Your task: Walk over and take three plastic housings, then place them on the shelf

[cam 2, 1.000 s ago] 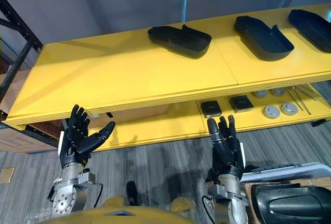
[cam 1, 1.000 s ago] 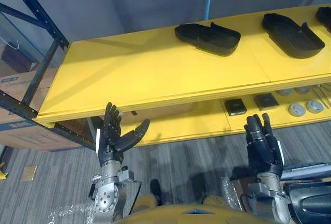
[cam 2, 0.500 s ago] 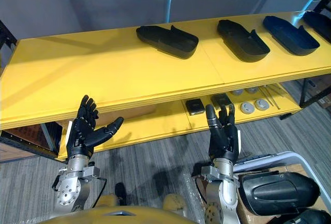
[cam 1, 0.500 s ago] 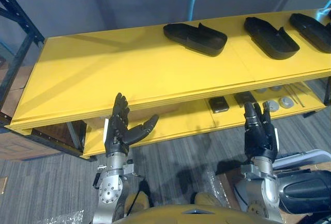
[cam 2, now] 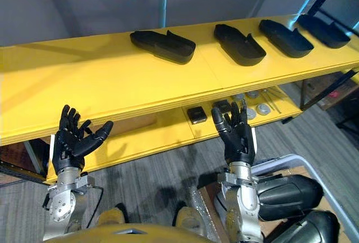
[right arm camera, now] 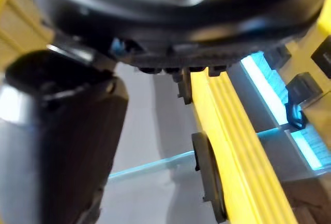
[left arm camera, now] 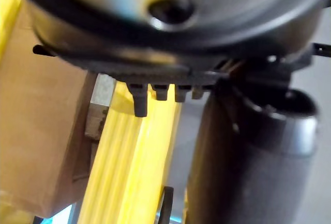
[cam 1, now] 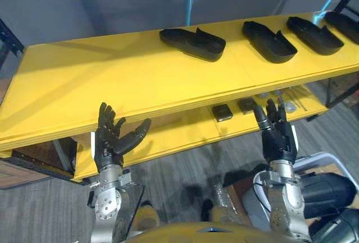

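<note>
Hovering before the front edge of the yellow shelf point(cam 1: 112, 86), the left hand point(cam 1: 115, 139) and right hand point(cam 1: 275, 136) are both empty — fingers straight and spread. Farther back, four black plastic housings point(cam 1: 192, 43) lie in a row toward its far edge, middle to right end.

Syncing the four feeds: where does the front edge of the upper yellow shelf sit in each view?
Left eye: the front edge slants across mid-picture, rising to the right, behind the left hand's fingers and just above the right hand.
Right eye: the same slant across mid-picture.
Left wrist: a ribbed yellow strip close past the hand.
Right wrist: a ribbed yellow strip close past the hand.
Shared landmark: the leftmost housing on that shelf, in both eye views.
</note>
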`<state>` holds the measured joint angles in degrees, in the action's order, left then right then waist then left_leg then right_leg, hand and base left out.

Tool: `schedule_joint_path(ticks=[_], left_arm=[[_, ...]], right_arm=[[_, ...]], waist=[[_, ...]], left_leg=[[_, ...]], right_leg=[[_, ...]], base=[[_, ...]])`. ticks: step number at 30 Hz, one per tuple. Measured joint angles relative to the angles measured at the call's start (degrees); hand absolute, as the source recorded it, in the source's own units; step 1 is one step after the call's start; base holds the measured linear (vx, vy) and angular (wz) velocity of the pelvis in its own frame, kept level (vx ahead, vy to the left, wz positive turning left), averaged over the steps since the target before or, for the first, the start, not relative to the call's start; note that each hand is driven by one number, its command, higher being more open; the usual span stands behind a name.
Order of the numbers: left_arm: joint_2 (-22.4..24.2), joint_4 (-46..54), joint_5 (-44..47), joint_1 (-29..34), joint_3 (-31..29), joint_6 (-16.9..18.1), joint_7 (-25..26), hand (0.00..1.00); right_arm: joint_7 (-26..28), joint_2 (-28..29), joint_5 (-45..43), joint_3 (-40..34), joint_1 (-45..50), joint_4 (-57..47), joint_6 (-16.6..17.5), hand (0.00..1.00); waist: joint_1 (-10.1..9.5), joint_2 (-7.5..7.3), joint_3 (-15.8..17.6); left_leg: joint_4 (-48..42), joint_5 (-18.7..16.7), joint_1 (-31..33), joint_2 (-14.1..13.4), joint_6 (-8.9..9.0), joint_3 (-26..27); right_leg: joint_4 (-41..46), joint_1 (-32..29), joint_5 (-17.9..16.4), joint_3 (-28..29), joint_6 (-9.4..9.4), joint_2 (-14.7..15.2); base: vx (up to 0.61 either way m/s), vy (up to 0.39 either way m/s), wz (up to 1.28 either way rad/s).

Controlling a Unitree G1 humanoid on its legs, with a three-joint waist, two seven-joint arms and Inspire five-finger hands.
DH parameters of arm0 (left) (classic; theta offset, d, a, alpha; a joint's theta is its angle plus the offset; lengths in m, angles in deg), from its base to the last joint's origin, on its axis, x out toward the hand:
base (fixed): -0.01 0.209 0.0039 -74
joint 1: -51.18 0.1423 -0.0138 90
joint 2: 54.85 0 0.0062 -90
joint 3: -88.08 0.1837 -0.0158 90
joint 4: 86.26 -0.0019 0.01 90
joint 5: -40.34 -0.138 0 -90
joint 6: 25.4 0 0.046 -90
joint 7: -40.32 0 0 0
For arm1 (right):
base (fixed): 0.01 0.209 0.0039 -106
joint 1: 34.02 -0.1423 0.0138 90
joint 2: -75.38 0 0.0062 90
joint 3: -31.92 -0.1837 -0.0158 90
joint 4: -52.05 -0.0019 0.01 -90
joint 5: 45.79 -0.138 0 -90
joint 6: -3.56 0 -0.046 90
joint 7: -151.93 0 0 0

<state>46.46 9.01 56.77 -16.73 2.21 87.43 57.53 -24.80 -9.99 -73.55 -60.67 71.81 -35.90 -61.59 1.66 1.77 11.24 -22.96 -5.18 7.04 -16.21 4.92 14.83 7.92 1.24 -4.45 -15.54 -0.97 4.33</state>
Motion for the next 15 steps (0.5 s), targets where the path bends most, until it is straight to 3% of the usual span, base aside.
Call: schedule_joint_path(ticks=[1, 2, 4, 5, 7, 9, 13, 15], left_arm=[[0.4, 0.0, 0.0, 0.6, -0.4, 0.4, -0.1, 1.00], [0.7, 0.0, 0.0, 1.2, -0.4, 0.7, -0.3, 1.00], [1.4, 0.8, 0.7, 2.2, -0.6, 0.9, -1.5, 1.00], [1.5, 2.4, 1.7, 2.7, -0.9, 1.0, -2.4, 1.00], [1.3, 7.9, 2.2, 2.0, -1.6, 1.9, -6.0, 1.00], [0.6, 12.8, 4.1, -0.4, -1.8, 2.4, -10.9, 1.00], [-1.2, 17.3, 11.5, -3.6, -2.8, 1.3, -22.8, 1.00], [-2.1, 18.0, 15.9, -4.0, -3.0, -3.5, -29.5, 1.00]], right_arm=[[-0.4, -0.1, 2.4, -1.1, 0.2, -0.4, 0.0, 1.00], [-0.9, -0.4, 4.1, -2.6, 0.1, -1.4, 0.1, 1.00], [-2.1, -1.7, 5.9, -5.2, -0.4, -4.4, 0.8, 1.00], [-2.7, -2.1, 7.2, -6.1, -1.7, -5.4, 0.9, 1.00], [-3.8, -3.5, 9.1, -6.9, -5.6, -7.2, 0.9, 1.00], [-3.7, -5.2, 9.5, -7.0, -8.8, -8.6, 0.8, 1.00], [-2.4, -6.6, 11.9, -6.9, -12.6, -11.7, 0.5, 1.00], [-2.0, -7.6, 13.6, -6.8, -13.6, -11.9, -0.7, 1.00]], waist=[[0.02, -0.20, 0.2], [-0.83, -0.26, 0.1], [-1.46, 1.18, -0.6], [-1.43, 1.20, -0.7], [-1.42, -0.19, -0.2], [-1.50, -1.07, -0.4], [-1.41, -1.11, -0.7], [-1.48, -1.16, -1.0]], left_leg=[[-4.4, 0.3, 2.6, -0.6, -0.43, -0.7], [-2.9, 0.0, 2.3, 0.0, -0.29, -1.2], [4.9, 2.3, 1.0, 2.1, -0.95, -1.4], [8.7, 3.4, -0.6, 3.0, 0.63, -1.2], [14.9, 6.3, -2.9, 5.2, 0.51, -0.6], [17.7, 7.3, -4.4, 6.8, -0.02, -0.4], [19.6, 7.4, -5.6, 8.8, -0.88, -0.3], [20.1, 7.4, -5.6, 9.7, -1.29, -0.2]], right_leg=[[-0.8, 1.1, 1.0, 0.0, 0.25, -0.3], [-1.3, 1.4, 1.0, 0.0, 0.22, -0.4], [-1.4, 0.4, 1.5, 0.0, -0.57, -0.6], [-1.3, 0.3, 1.7, 0.1, -0.91, -0.3], [-1.3, -0.3, 2.2, 0.4, -1.58, 0.8], [-2.1, 0.4, 2.6, 0.1, -2.23, 1.6], [-4.5, 1.6, 3.5, -0.1, -3.67, 3.0], [-5.2, 1.8, 3.9, -0.2, -4.28, 3.8]], base=[[0.10, -0.123, 0.00], [0.11, -0.113, -0.05], [0.11, -0.022, -0.07], [0.12, 0.016, 0.04], [0.07, 0.026, 0.05], [0.03, 0.056, 0.08], [0.01, 0.080, 0.06], [0.02, 0.083, 0.05]])
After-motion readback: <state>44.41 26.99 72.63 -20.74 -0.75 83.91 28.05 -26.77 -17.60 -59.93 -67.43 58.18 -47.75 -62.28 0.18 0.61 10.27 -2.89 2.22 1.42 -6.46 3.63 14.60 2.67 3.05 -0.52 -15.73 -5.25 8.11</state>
